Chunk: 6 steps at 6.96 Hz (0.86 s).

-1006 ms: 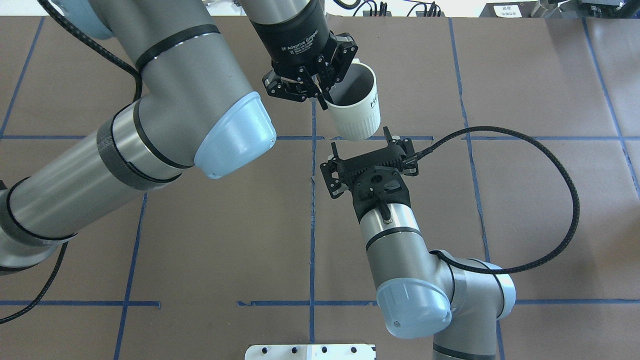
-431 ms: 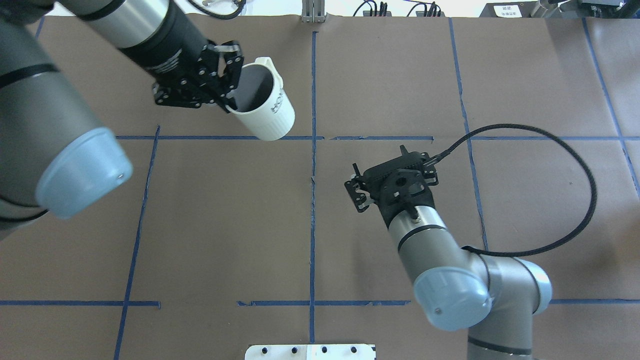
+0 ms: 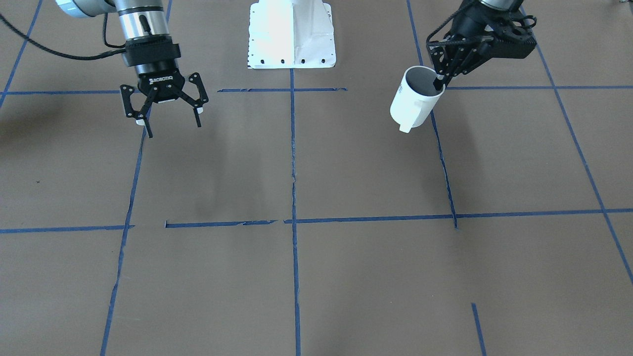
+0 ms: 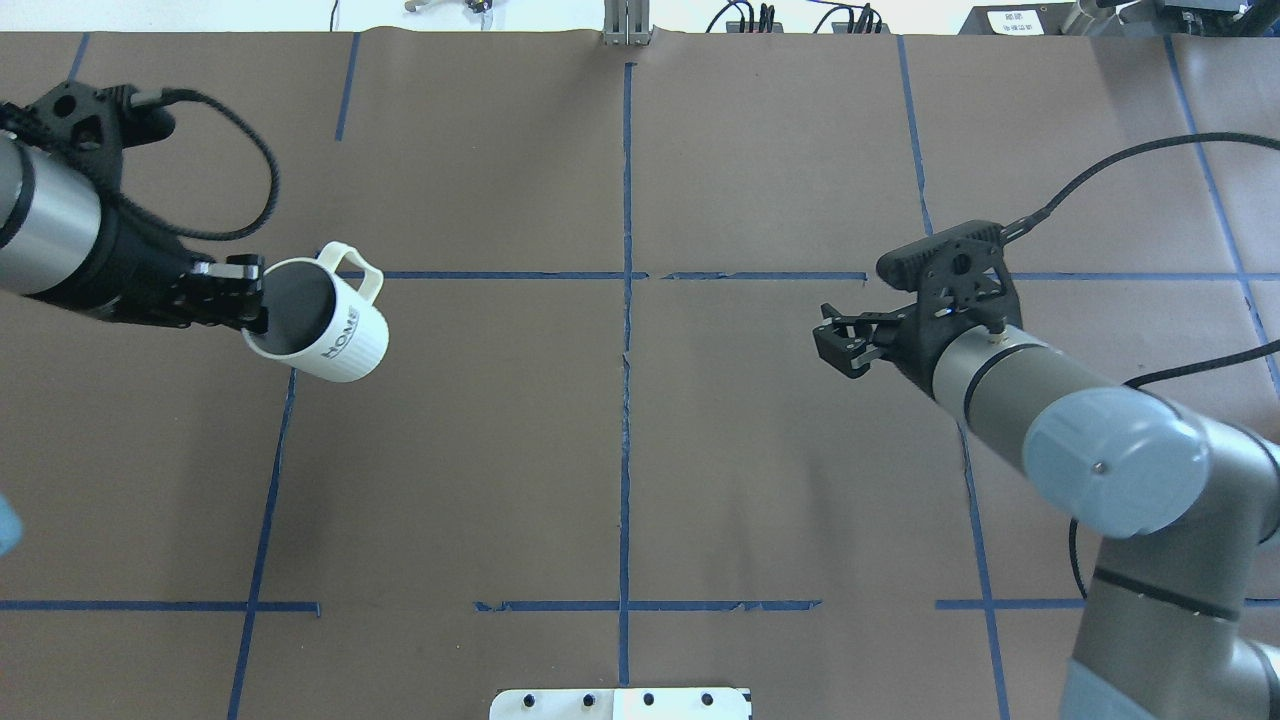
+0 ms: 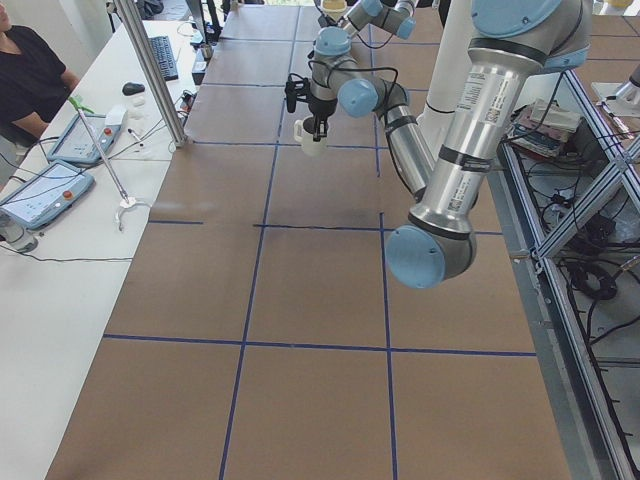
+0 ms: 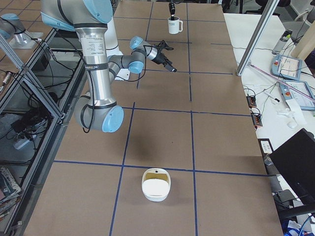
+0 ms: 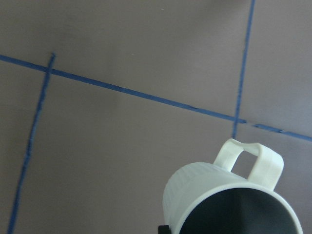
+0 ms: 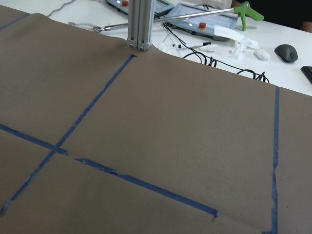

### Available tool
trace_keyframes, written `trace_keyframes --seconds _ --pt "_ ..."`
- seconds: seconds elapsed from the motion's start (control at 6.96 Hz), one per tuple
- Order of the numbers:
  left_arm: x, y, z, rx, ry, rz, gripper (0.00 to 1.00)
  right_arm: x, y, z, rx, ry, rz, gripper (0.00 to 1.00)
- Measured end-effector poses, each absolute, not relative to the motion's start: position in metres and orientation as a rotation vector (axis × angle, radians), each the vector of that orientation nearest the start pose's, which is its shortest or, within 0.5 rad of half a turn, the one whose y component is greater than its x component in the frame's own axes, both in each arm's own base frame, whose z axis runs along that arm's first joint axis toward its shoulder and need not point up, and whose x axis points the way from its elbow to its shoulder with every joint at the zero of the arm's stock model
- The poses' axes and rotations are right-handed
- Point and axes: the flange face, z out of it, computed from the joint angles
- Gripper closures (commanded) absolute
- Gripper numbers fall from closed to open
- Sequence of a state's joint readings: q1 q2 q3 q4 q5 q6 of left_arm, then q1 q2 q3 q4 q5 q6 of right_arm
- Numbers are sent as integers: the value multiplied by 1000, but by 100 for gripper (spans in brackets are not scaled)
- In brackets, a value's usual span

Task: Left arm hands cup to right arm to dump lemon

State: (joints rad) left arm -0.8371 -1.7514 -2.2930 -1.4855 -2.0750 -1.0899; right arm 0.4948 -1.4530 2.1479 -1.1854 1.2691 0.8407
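The off-white cup [image 4: 330, 335] with "HOME" lettering hangs tilted above the table's left part, its handle pointing away from the robot. My left gripper [image 4: 252, 308] is shut on its rim, one finger inside the grey interior. The cup [image 3: 414, 101] and left gripper [image 3: 438, 83] show at the right in the front-facing view; the left wrist view sees the cup [image 7: 229, 200] from above. My right gripper [image 4: 838, 343] with the "ROBOTIQ" lettering [image 3: 173, 126] is open and empty, far from the cup, over the table's right part. No lemon shows in any view; the cup's inside looks dark.
The robot's white base plate [image 3: 292, 34] sits at the near edge [image 4: 620, 703]. A white bowl-like container [image 6: 156, 184] stands at the right end of the table. An aluminium post [image 8: 139, 24] stands at the far edge. An operator [image 5: 25, 75] sits beyond, with tablets.
My left arm has swung left with the cup, from the table's middle to its left part. My right arm has drawn back to the right, still open and empty.
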Motion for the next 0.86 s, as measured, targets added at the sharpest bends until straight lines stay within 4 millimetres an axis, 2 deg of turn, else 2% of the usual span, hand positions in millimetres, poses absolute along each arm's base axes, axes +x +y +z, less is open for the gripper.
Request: trace_keyframes --seconds 0.14,0.43,0.57,0.72,0.86 --pt "224 -383 305 137 883 -58 97 -310 -391 306 762 -732 -60 0" --pt "200 -384 381 152 806 20 97 -241 -415 339 650 -738 -88 0" --pt "195 -390 413 155 790 28 97 -207 -422 357 602 -740 -105 0" --pt "188 -402 448 161 783 31 88 -173 -430 374 552 -741 -134 0" --pt "181 -413 486 146 781 33 86 -144 -436 386 500 -748 -156 0"
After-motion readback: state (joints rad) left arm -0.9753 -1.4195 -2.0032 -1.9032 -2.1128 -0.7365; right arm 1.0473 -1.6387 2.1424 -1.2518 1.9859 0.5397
